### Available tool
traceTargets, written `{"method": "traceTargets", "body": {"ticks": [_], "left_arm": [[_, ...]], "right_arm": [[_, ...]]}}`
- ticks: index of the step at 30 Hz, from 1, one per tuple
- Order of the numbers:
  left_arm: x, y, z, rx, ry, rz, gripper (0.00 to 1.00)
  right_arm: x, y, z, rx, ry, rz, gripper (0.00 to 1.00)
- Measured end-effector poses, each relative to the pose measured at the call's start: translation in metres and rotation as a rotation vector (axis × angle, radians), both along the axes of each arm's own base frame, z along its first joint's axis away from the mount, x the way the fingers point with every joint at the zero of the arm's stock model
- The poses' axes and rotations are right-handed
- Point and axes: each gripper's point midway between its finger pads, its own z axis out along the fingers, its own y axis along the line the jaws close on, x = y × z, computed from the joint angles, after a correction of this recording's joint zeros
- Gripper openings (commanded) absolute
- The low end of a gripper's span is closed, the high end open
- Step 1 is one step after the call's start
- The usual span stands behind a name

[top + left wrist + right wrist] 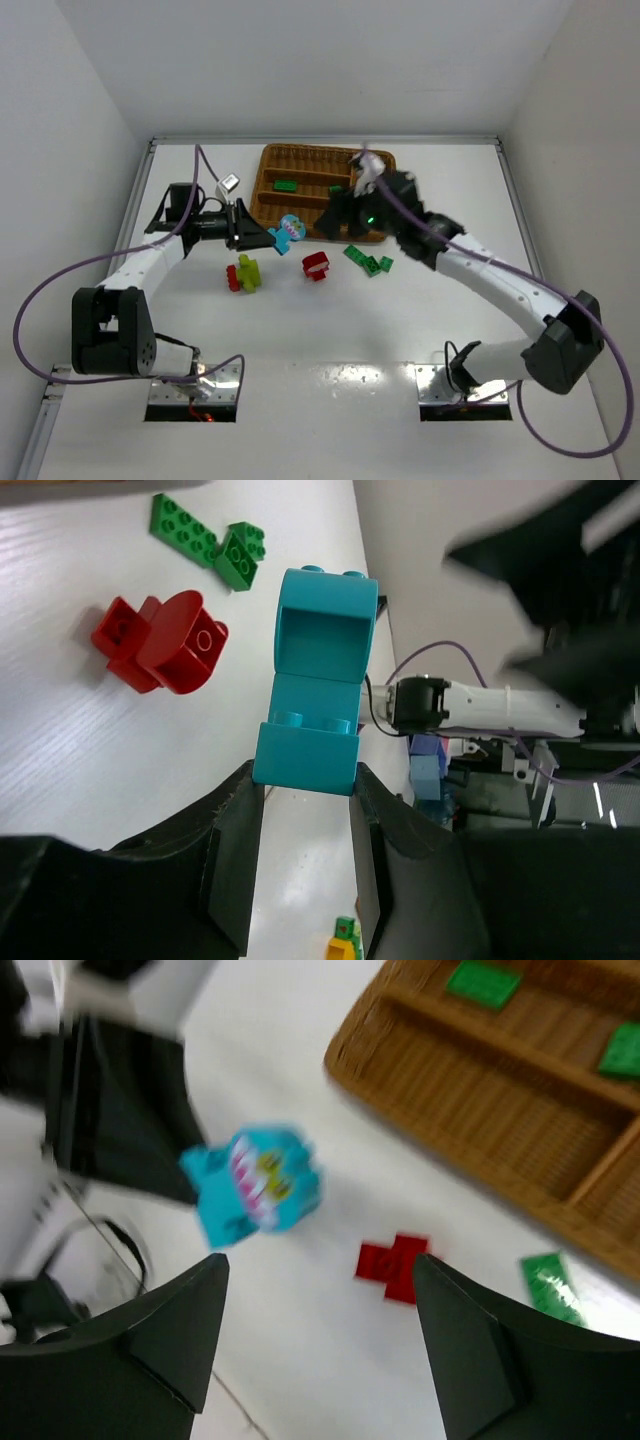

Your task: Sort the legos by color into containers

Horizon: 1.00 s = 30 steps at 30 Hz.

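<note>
White table (330, 325), glare (350, 378) near front edge; plain white walls (320, 60).

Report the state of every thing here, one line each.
left gripper, shut on the blue brick
blue brick, gripped at one end
right gripper, open and empty
tray, holding green bricks
red brick, loose on the table
three green bricks, loose on the table
yellow brick, loose on the table
</note>
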Motion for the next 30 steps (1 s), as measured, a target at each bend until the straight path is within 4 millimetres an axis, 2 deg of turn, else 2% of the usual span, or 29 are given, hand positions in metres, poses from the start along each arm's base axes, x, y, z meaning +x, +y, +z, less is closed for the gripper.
{"method": "traceTargets", "body": {"ticks": [2, 4, 6, 9, 13, 16, 23, 27, 30], "left_arm": [[-0.001, -0.001, 0.003, -0.010, -0.027, -0.020, 0.00], [-0.003, -0.002, 0.007, -0.019, -0.050, -0.036, 0.00], [-0.004, -0.003, 0.011, -0.026, -0.068, -0.051, 0.00], [-0.003, -0.005, 0.021, -0.033, -0.115, -0.067, 0.00], [-0.001, -0.005, 0.029, -0.036, -0.152, -0.074, 0.00], [-0.002, -0.005, 0.032, -0.037, -0.161, -0.076, 0.00], [-0.004, -0.005, 0.034, -0.041, -0.173, -0.084, 0.00], [-0.006, -0.007, 0.035, -0.044, -0.177, -0.092, 0.00], [-0.006, -0.007, 0.035, -0.044, -0.177, -0.095, 0.00]], "right_arm": [[0.028, -0.027, 0.020, 0.119, 0.019, -0.031, 0.79], [0.042, -0.036, 0.023, 0.199, 0.059, 0.002, 0.82], [0.044, -0.027, 0.012, 0.229, 0.122, 0.085, 0.85], [0.034, -0.003, -0.015, 0.251, 0.253, 0.237, 0.86], [0.017, 0.015, -0.034, 0.278, 0.360, 0.370, 0.86], [0.010, 0.023, -0.031, 0.313, 0.373, 0.435, 0.85], [0.012, 0.039, -0.001, 0.445, 0.352, 0.541, 0.72], [0.016, 0.044, -0.002, 0.482, 0.373, 0.548, 0.63], [0.019, 0.046, -0.003, 0.500, 0.388, 0.548, 0.60]]}}
